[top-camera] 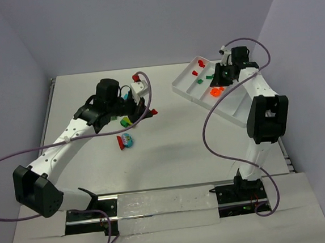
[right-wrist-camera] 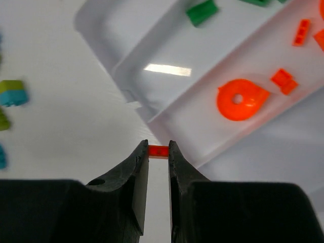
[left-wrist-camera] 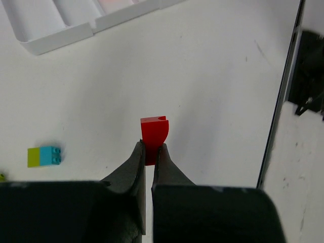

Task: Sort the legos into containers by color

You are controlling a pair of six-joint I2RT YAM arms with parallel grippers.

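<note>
Left gripper [left-wrist-camera: 150,148]: jaws closed on red brick [left-wrist-camera: 154,132], pinched at its lower edge, over bare table [left-wrist-camera: 212,76]; no contact with table. Cyan and yellow-green brick [left-wrist-camera: 44,156] loose on table, apart from gripper.

Right gripper [right-wrist-camera: 158,146]: jaws clamped on small orange brick [right-wrist-camera: 158,151], at end wall of white tray [right-wrist-camera: 152,109], beside compartment with orange pieces [right-wrist-camera: 238,98]. Green brick [right-wrist-camera: 201,12] in next compartment.

Top view: red pieces [top-camera: 201,63] in far compartment; more loose bricks [top-camera: 126,139] on table near left arm [top-camera: 67,138].
</note>
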